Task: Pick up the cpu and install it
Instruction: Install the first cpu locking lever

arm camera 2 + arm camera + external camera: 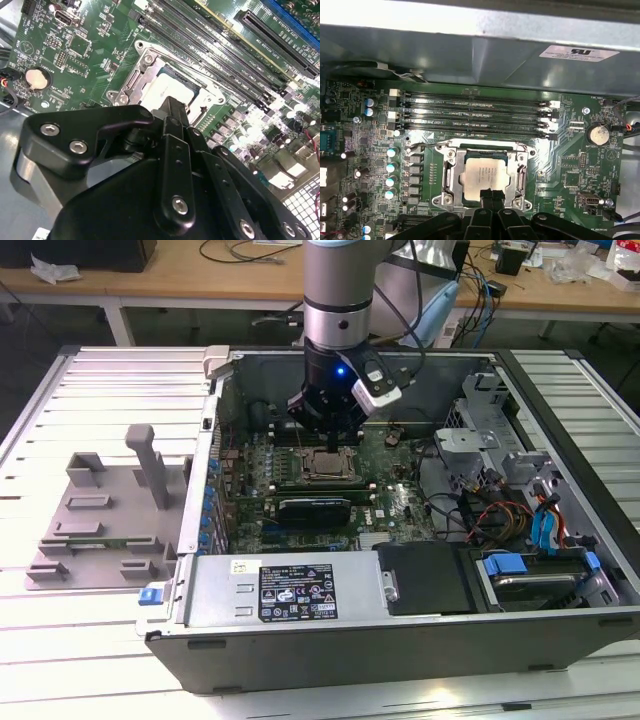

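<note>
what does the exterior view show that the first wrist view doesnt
Exterior view, not the first wrist view: the arm, the whole open computer case, the grey fixture at the exterior view's left, and the blue-tabbed drive bay. First wrist view, not the exterior view: a white label on the case wall and the coin battery. Both: the cpu lying in the motherboard socket, with the hand at its edge.

One cpu (480,172), one gripper (491,194), more than four memory slots (475,114) (all dark), one coin battery (597,134).
</note>
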### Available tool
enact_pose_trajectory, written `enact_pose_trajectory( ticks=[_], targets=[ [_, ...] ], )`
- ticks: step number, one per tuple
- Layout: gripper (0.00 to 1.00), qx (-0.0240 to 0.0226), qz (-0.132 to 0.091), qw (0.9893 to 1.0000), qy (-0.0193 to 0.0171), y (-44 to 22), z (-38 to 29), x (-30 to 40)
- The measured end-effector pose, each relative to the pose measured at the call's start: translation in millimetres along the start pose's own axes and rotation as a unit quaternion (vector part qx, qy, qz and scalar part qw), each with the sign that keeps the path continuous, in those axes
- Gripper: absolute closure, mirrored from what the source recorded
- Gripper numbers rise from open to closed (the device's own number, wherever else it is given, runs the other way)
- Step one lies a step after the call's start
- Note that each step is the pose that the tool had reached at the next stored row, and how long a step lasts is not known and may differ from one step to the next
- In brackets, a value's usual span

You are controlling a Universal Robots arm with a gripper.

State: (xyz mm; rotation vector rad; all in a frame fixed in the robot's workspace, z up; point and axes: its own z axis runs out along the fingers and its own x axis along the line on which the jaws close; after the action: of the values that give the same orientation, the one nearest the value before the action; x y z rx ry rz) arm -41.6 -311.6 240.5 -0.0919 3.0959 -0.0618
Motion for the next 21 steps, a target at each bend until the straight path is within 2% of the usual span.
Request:
enact_pose_trajectory(
  ticks=[11, 15, 20, 21],
  targets=[
    [0.89, 0.0001, 0.000, 1.0000, 0.0001, 0.0, -0.9, 0.6],
    [0.89, 0.0001, 0.000, 1.0000, 0.0000, -0.1, -3.7, 0.4],
    [0.89, 0.0000, 0.000, 1.0000, 0.0000, -0.4, -10.6, 0.1],
    [0.89, 0.0000, 0.000, 1.0000, 0.0000, -0.5, -14.1, 0.0]
  ],
)
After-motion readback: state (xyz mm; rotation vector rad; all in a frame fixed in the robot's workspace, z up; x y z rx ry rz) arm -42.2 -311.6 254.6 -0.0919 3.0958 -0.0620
